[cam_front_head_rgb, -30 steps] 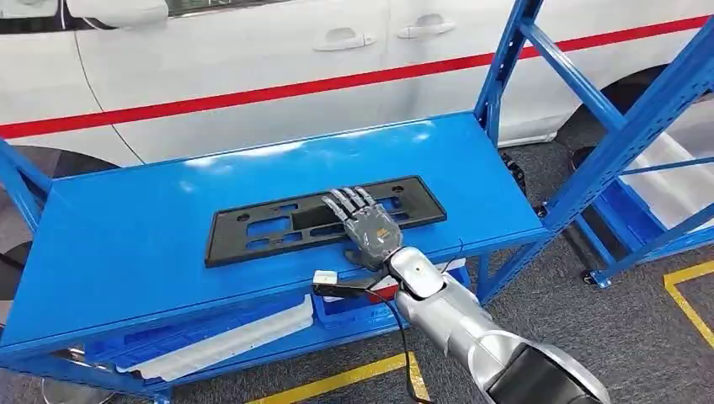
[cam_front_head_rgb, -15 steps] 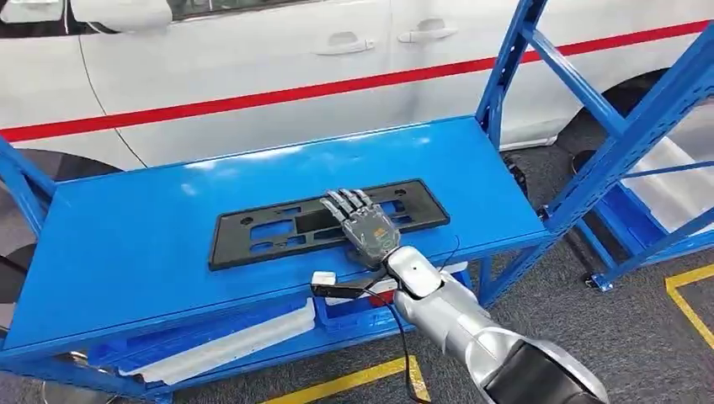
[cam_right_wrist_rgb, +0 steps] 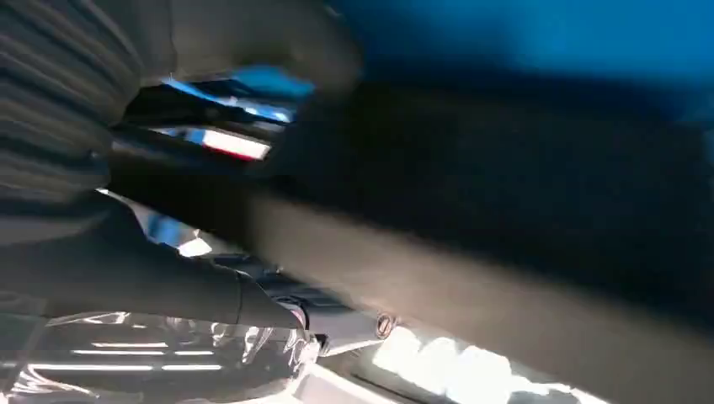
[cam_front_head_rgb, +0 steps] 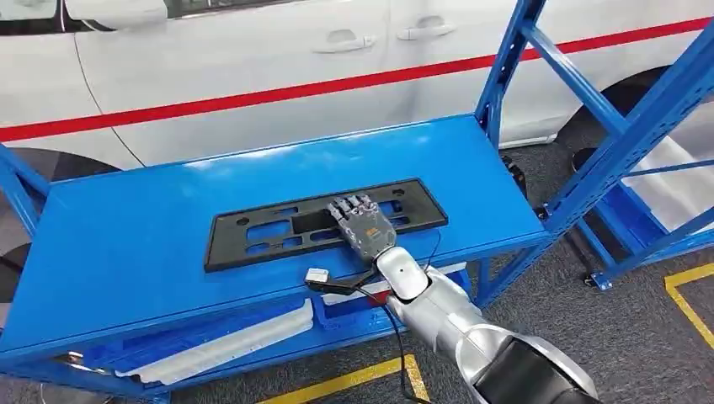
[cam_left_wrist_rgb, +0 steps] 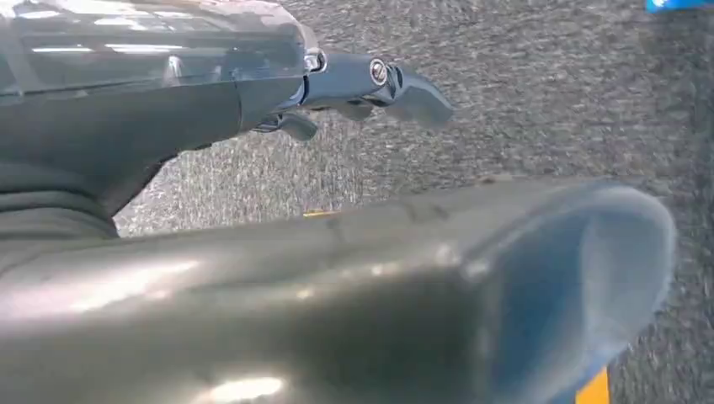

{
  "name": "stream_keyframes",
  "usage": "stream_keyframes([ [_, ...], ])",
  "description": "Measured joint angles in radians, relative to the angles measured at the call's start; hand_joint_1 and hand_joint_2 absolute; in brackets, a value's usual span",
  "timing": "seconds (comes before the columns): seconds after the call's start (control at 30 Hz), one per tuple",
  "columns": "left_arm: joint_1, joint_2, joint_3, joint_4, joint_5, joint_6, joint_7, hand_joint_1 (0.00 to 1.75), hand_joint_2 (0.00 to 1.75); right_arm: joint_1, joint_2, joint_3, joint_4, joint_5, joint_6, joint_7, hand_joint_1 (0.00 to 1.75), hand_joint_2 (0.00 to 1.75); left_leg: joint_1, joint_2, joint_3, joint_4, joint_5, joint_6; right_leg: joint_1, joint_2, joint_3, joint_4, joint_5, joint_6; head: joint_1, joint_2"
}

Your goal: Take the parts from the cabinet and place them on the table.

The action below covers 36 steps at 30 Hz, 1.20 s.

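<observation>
Lying flat on the blue table (cam_front_head_rgb: pixel 126 252), the black plastic frame (cam_front_head_rgb: pixel 253 231) sits near the middle of the top, its long side running along the front edge. The right hand (cam_front_head_rgb: pixel 362 223) rests over the frame's right half, and compared with a second ago its fingers look more curled down onto the part where they were stretched out, while the frame itself has not shifted on the table. That reads as the hand closing to take hold of the part; whether the fingers actually grip the frame or merely press on it cannot be told. The left hand (cam_left_wrist_rgb: pixel 370 84) hangs over grey floor, fingers partly curled, holding nothing.

Just in front of the frame, the right wrist's small white camera on a black bracket sticks out at the table's edge. Below the table, a white part (cam_front_head_rgb: pixel 227 341) lies on the lower shelf. Behind it stands a white car (cam_front_head_rgb: pixel 253 59), and to the right a blue rack (cam_front_head_rgb: pixel 623 135); nothing blocks a withdrawal.
</observation>
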Motion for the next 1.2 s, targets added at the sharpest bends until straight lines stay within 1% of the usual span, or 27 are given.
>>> stream_keyframes([
  [0.07, 0.004, 0.0, 0.002, 0.0, 0.001, 0.0, -0.002, 0.0, 0.0, -0.002, 0.002, 0.002, 0.006, 0.0, -0.003, -0.006, 1.69, 1.75, 0.002, -0.001, 0.003, -0.007, 0.005, 0.013, -0.001, 0.0, 0.0, 0.002, -0.004, 0.009, 0.0, 0.0],
  [0.1, 0.003, -0.001, 0.002, 0.0, 0.002, 0.0, -0.003, 0.0, 0.0, -0.003, 0.002, 0.002, 0.008, 0.0, -0.005, -0.008, 1.66, 1.75, 0.004, 0.0, 0.005, -0.01, 0.006, 0.018, -0.006, 0.0, -0.003, 0.017, -0.018, 0.015, 0.0, 0.0],
  [0.13, 0.002, 0.0, 0.004, 0.0, 0.002, 0.0, -0.005, 0.0, 0.0, -0.007, 0.002, 0.003, 0.01, 0.001, -0.006, -0.01, 1.69, 1.75, 0.005, 0.001, 0.005, -0.011, 0.006, 0.026, -0.006, -0.001, -0.028, 0.065, -0.051, 0.019, 0.0, 0.0],
  [0.2, 0.0, 0.0, 0.009, 0.0, 0.004, 0.0, -0.009, 0.0, 0.0, -0.01, 0.003, 0.003, 0.014, 0.001, -0.006, -0.014, 1.68, 1.75, 0.004, 0.001, 0.005, -0.011, 0.006, 0.029, -0.009, -0.001, -0.107, 0.229, -0.123, 0.026, 0.0, 0.0],
  [0.23, 0.0, 0.0, 0.013, 0.0, 0.008, -0.001, -0.009, 0.0, 0.0, -0.009, 0.003, 0.003, 0.017, 0.001, -0.005, -0.017, 1.68, 1.75, 0.003, 0.001, 0.005, -0.01, 0.005, 0.03, -0.01, -0.001, -0.144, 0.302, -0.144, 0.028, 0.0, 0.0],
  [0.27, 0.0, 0.0, 0.016, 0.0, 0.009, -0.002, -0.009, 0.0, 0.0, -0.008, 0.003, 0.004, 0.02, 0.001, -0.005, -0.018, 1.71, 1.75, 0.003, 0.001, 0.006, -0.01, 0.004, 0.031, -0.01, -0.001, -0.163, 0.33, -0.139, 0.028, 0.0, 0.0],
  [0.3, 0.0, 0.0, 0.018, 0.0, 0.011, -0.002, -0.009, 0.0, 0.0, -0.009, 0.004, 0.004, 0.022, 0.001, -0.005, -0.019, 1.69, 1.75, 0.003, 0.0, 0.008, -0.01, 0.003, 0.03, -0.011, -0.001, -0.156, 0.305, -0.111, 0.027, 0.0, 0.0],
  [0.33, 0.001, -0.001, 0.019, 0.0, 0.011, -0.002, -0.009, 0.0, 0.0, -0.011, 0.005, 0.005, 0.023, 0.001, -0.005, -0.021, 1.69, 1.75, 0.003, -0.001, 0.011, -0.009, 0.001, 0.028, -0.011, -0.001, -0.125, 0.235, -0.064, 0.024, 0.0, 0.0],
  [0.4, 0.001, -0.003, 0.02, 0.0, 0.012, -0.002, -0.009, 0.0, 0.0, -0.012, 0.006, 0.006, 0.026, 0.002, -0.005, -0.023, 1.68, 1.75, 0.003, -0.003, 0.018, -0.009, -0.004, 0.025, -0.009, -0.001, -0.034, 0.042, 0.029, 0.011, 0.0, 0.0],
  [0.43, 0.001, -0.004, 0.02, 0.0, 0.012, -0.002, -0.009, 0.0, 0.0, -0.014, 0.006, 0.007, 0.026, 0.002, -0.005, -0.023, 1.68, 1.75, 0.0, -0.005, 0.016, -0.007, -0.006, 0.021, -0.005, -0.001, -0.019, 0.015, 0.015, 0.006, 0.0, 0.0],
  [0.53, 0.001, -0.005, 0.023, 0.0, 0.017, -0.006, -0.016, 0.0, 0.0, -0.017, 0.013, 0.009, 0.027, 0.001, -0.006, -0.028, 1.69, 1.75, 0.0, -0.004, 0.012, -0.013, -0.004, 0.003, 0.001, 0.002, -0.025, 0.006, 0.014, 0.002, 0.0, 0.0],
  [0.6, 0.001, -0.004, 0.026, 0.0, 0.018, -0.01, -0.031, 0.0, 0.0, -0.019, 0.017, 0.009, 0.028, 0.001, -0.006, -0.029, 1.69, 1.75, 0.0, -0.002, 0.013, -0.005, -0.017, -0.008, -0.011, -0.001, -0.013, -0.013, 0.023, -0.012, 0.0, 0.0],
  [0.63, 0.0, -0.004, 0.026, 0.0, 0.018, -0.01, -0.037, 0.0, 0.0, -0.019, 0.018, 0.009, 0.029, 0.0, -0.006, -0.029, 1.69, 1.75, -0.001, 0.0, -0.001, 0.031, -0.042, -0.011, -0.011, -0.002, -0.012, -0.015, 0.023, -0.019, 0.0, 0.0],
  [0.67, 0.0, -0.005, 0.026, 0.0, 0.018, -0.011, -0.039, 0.0, 0.0, -0.019, 0.019, 0.009, 0.03, 0.0, -0.006, -0.029, 1.69, 1.75, 0.0, 0.0, -0.037, 0.108, -0.085, -0.015, -0.01, -0.003, -0.012, -0.015, 0.022, -0.021, 0.0, 0.0],
  [0.73, 0.002, -0.005, 0.026, 0.0, 0.015, -0.013, -0.04, 0.0, 0.0, -0.017, 0.02, 0.009, 0.034, 0.0, -0.006, -0.029, 1.71, 1.75, 0.002, 0.0, -0.111, 0.264, -0.148, -0.022, -0.006, -0.003, -0.012, -0.014, 0.021, -0.025, 0.0, 0.0],
  [0.77, 0.004, -0.005, 0.026, 0.0, 0.015, -0.013, -0.045, 0.0, 0.0, -0.017, 0.02, 0.009, 0.035, 0.0, -0.006, -0.029, 1.71, 1.75, 0.002, 0.0, -0.131, 0.304, -0.152, -0.023, -0.005, -0.003, -0.012, -0.013, 0.02, -0.025, 0.0, 0.0],
  [0.8, 0.006, -0.005, 0.027, 0.0, 0.014, -0.014, -0.06, 0.0, 0.0, -0.017, 0.021, 0.009, 0.036, 0.0, -0.006, -0.03, 1.73, 1.75, 0.002, 0.0, -0.129, 0.294, -0.133, -0.024, -0.005, -0.002, -0.011, -0.012, 0.02, -0.025, 0.0, 0.0],
  [0.83, 0.006, -0.005, 0.027, 0.0, 0.013, -0.016, -0.078, 0.0, 0.0, -0.018, 0.021, 0.009, 0.037, 0.0, -0.006, -0.031, 1.73, 1.75, 0.002, 0.0, -0.105, 0.238, -0.092, -0.024, -0.006, -0.001, -0.009, -0.011, 0.018, -0.024, 0.0, 0.0],
  [0.87, 0.005, -0.004, 0.027, 0.0, 0.011, -0.016, -0.103, 0.0, 1.75, -0.018, 0.021, 0.009, 0.037, 0.0, -0.006, -0.034, 1.73, 1.75, 0.003, 0.001, -0.064, 0.148, -0.041, -0.022, -0.006, 0.0, -0.008, -0.008, 0.016, -0.022, 0.0, 0.0],
  [0.9, 0.005, -0.003, 0.027, 0.0, 0.01, -0.016, -0.124, 0.0, 1.75, -0.019, 0.021, 0.008, 0.037, -0.001, -0.007, -0.039, 1.73, 1.75, 0.004, 0.001, -0.018, 0.051, 0.005, -0.02, -0.006, 0.0, -0.007, -0.003, 0.012, -0.018, 0.0, 0.0],
  [0.93, 0.004, -0.003, 0.027, 0.0, 0.01, -0.016, -0.134, 0.0, 1.75, -0.02, 0.02, 0.006, 0.037, -0.005, -0.008, -0.045, 1.73, 1.75, 0.002, 0.001, 0.005, 0.01, -0.007, -0.015, -0.003, 0.001, -0.009, 0.0, 0.009, -0.013, 0.0, 0.0],
  [0.97, 0.002, -0.003, 0.027, 0.0, 0.01, -0.015, -0.141, 0.0, 1.75, -0.02, 0.02, 0.002, 0.037, -0.013, -0.01, -0.052, 1.73, 1.75, -0.002, -0.001, 0.005, -0.004, -0.004, -0.007, 0.001, 0.003, -0.015, 0.009, 0.008, -0.009, 0.0, 0.0],
  [1.03, 0.003, -0.003, 0.027, 0.0, 0.01, -0.011, -0.146, 0.0, 1.75, -0.02, 0.021, -0.013, 0.037, -0.052, -0.021, -0.088, 1.73, 1.75, -0.005, -0.001, 0.001, 0.002, -0.003, 0.002, 0.0, 0.003, -0.016, 0.004, 0.013, -0.002, 0.0, 0.0],
  [1.07, 0.004, -0.004, 0.027, 0.0, 0.009, -0.012, -0.146, 0.0, 1.75, -0.019, 0.021, -0.024, 0.036, -0.091, -0.031, -0.123, 1.73, 1.75, -0.004, -0.001, 0.001, 0.001, -0.001, 0.007, 0.001, 0.003, -0.015, 0.002, 0.014, 0.003, 0.0, 0.0],
  [1.1, 0.004, -0.006, 0.028, 0.0, 0.008, -0.015, -0.146, 0.0, 1.75, -0.017, 0.02, -0.042, 0.029, -0.149, -0.04, -0.176, 1.73, 1.75, 0.005, 0.001, 0.005, -0.009, 0.006, 0.018, -0.001, 0.004, -0.019, 0.009, 0.004, 0.01, 0.0, 0.0],
  [1.13, 0.003, -0.006, 0.028, 0.0, 0.008, -0.02, -0.145, 0.0, 1.75, -0.014, 0.02, -0.06, 0.017, -0.212, -0.049, -0.235, 1.73, 1.75, 0.004, 0.002, 0.005, -0.011, 0.008, 0.022, -0.002, 0.002, -0.028, 0.035, -0.017, 0.016, 0.0, 0.0],
  [1.2, 0.003, -0.005, 0.033, 0.0, 0.01, -0.037, -0.16, 0.0, 1.75, -0.008, 0.015, -0.109, -0.03, -0.385, -0.057, -0.399, 1.73, 1.75, 0.004, 0.005, 0.004, -0.011, 0.007, 0.028, -0.006, 0.002, -0.097, 0.184, -0.098, 0.024, 0.0, 0.0],
])
